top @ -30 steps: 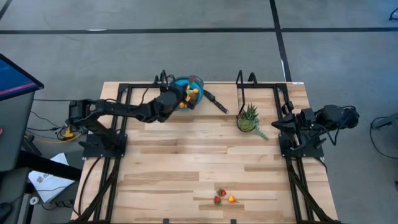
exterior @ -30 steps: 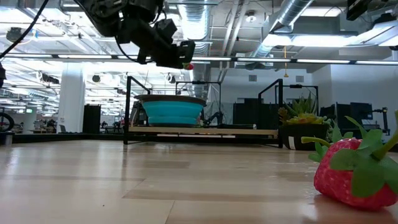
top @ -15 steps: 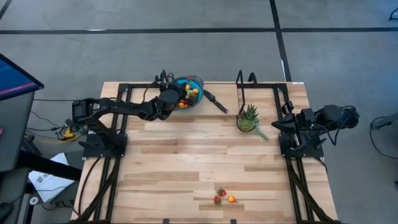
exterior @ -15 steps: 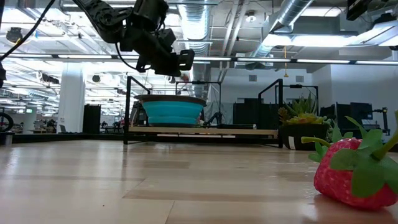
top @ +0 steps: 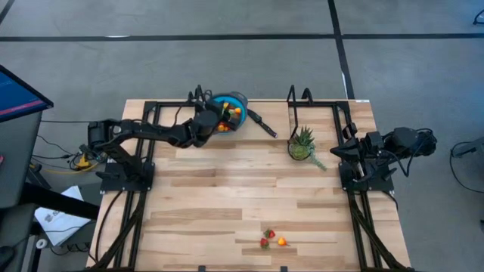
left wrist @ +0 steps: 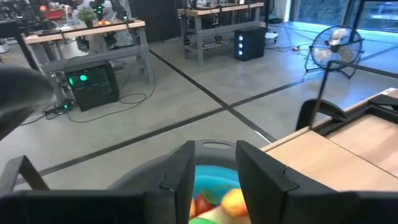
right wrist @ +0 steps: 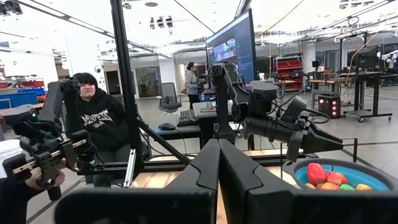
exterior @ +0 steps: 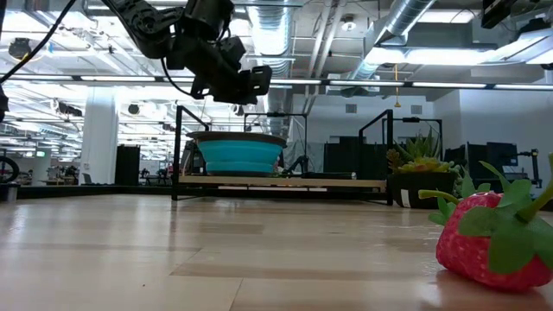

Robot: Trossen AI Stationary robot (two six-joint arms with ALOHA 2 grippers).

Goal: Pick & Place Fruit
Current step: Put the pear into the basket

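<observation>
- The left tool (top: 214, 121), fingers parted and empty, hangs over the blue bowl (top: 236, 100) at the desk's (top: 227, 189) far edge.
- Remaining fruit (top: 272, 239) lies well apart at the near edge, slightly right of centre.
- The right tool (top: 342, 149), closed, waits at the right edge, somewhat nearer to it.

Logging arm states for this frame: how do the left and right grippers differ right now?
Place: the left gripper is stretched out over the blue bowl of fruit; the right gripper is tucked back at the table's right edge.
Fingers: the left's stand apart, with the bowl's fruit showing between them; the right's are pressed shut.
Shared: neither holds anything.
</observation>
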